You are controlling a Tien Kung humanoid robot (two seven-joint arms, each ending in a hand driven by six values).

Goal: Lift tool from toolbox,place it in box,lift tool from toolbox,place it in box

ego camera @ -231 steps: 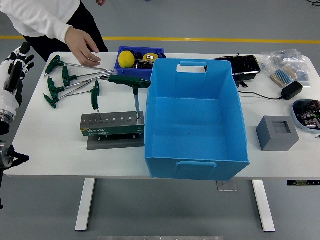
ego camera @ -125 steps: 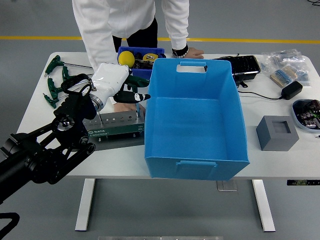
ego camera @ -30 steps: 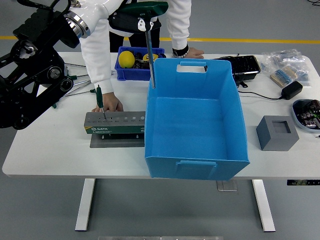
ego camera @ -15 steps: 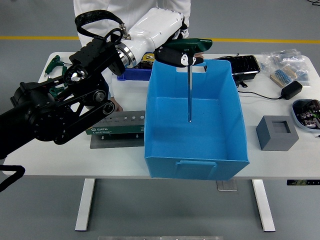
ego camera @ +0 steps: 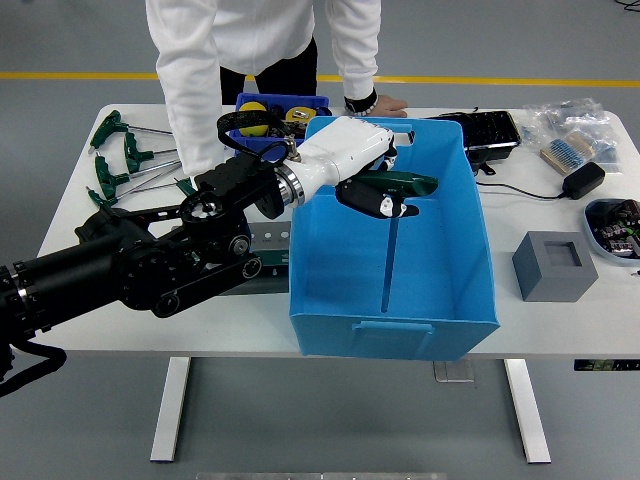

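Centrally, a white table [ego camera: 120,300] carries the whole workspace, with a person [ego camera: 250,40] in white sleeves leaning over its far edge. A large blue box [ego camera: 470,250], open-topped, stands in the middle of the table and is the receiving container. From the left, the robot's black left arm [ego camera: 130,270] reaches across to it, its white forearm ending in the left hand [ego camera: 372,185] held over the box interior. That hand is closed around the green handle of a T-handle tool [ego camera: 395,230], whose thin steel shaft hangs roughly upright into the box, tip close to the floor; whether it touches cannot be told. Left of the box, largely hidden behind the arm, lies the grey toolbox rack [ego camera: 265,240], and further left loose green T-handle wrenches [ego camera: 115,165] rest on the table. A small blue bin [ego camera: 275,105] sits behind the box.

The step in hand appears to be the placing. To do it well, the hand should probably lower until the shaft tip meets the floor, then tilt the tool flat before the fingers release, so it neither drops nor bounces. Keeping clear of the box's left wall matters on withdrawal. The right arm is not visible.
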